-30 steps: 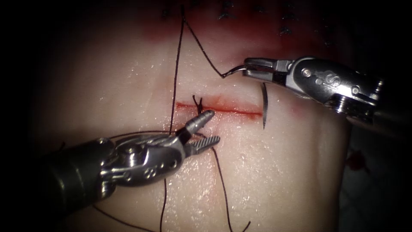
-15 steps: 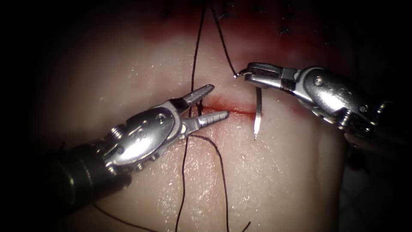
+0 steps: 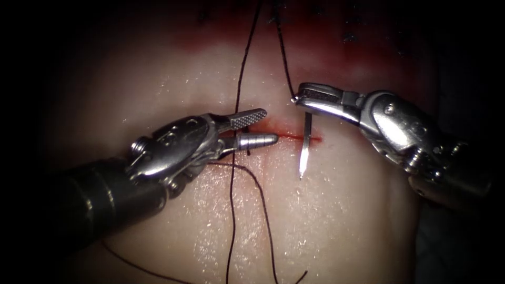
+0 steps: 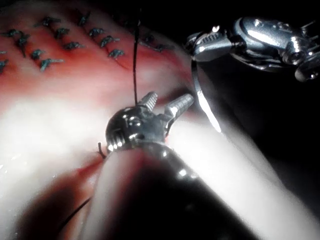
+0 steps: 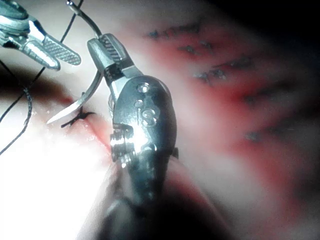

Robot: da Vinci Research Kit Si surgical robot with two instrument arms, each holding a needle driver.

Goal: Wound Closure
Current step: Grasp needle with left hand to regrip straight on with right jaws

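The cut (image 3: 286,136) runs as a short red line across the pale tissue (image 3: 336,210). My right tool (image 3: 305,99) is shut on the curved needle (image 3: 305,147) near its thread end. The needle hangs tip down over the cut's right end, out of the tissue, as the right wrist view confirms (image 5: 82,100). The thread (image 3: 284,58) runs up from the needle's end. My left tool (image 3: 270,125) stands open over the cut's left part and holds nothing, its jaws (image 4: 170,97) straddling the cut line. A tied stitch (image 5: 80,117) sits in the cut.
A long strand of thread (image 3: 234,173) runs down across the cut's left part, and another loops below it (image 3: 265,210). Red fluid (image 3: 326,47) and several dark older stitches (image 4: 50,35) lie on the tissue beyond the cut.
My left tool, open throughout, has risen from below the cut to lie across its left part. My right tool has shifted a little left and down, bringing the needle over the cut's right end.
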